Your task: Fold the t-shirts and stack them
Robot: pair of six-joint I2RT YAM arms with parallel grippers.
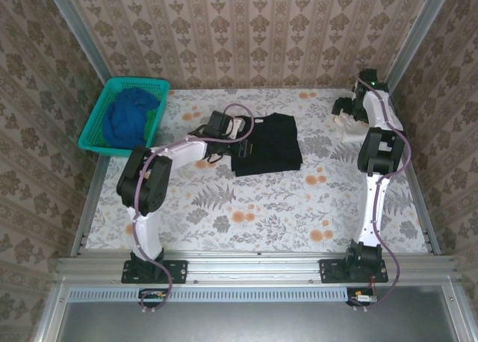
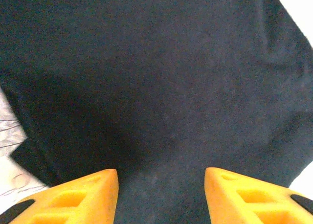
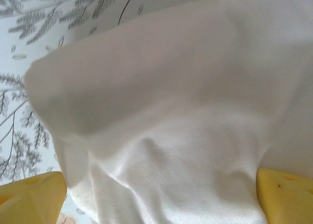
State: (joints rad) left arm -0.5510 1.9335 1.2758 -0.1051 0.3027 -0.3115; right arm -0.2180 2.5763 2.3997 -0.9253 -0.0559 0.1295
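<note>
Left claw (image 2: 161, 199) stands spread, its yellow fingers (image 2: 83, 197) apart above the black t-shirt (image 1: 267, 144) with nothing pinched between them. In the top view it sits at that shirt's left edge. Right claw (image 3: 159, 199) is spread wider, one finger at each bottom corner of its wrist view. The pale t-shirt (image 3: 186, 136) is bunched between the fingers, and they do not close on it.

Papered walls hem the table (image 1: 254, 215) on the left, far and right sides, and a metal rail runs along the near edge. The near half of the table between the two arms lies open, as does a strip between the black shirt and the pale one.

The black t-shirt lies mid-table toward the far side, folded into a rough rectangle with fairly straight edges. The pale one is a crumpled heap at the far right corner, close to the wall. The blue t-shirt (image 1: 131, 114) sits bundled in the teal basket (image 1: 93, 129) at the far left corner.

The black cloth is matte and finely knit, and the pale cloth falls in soft rounded folds. The basket is plastic mesh. The table bears grey leaves and orange flowers.
</note>
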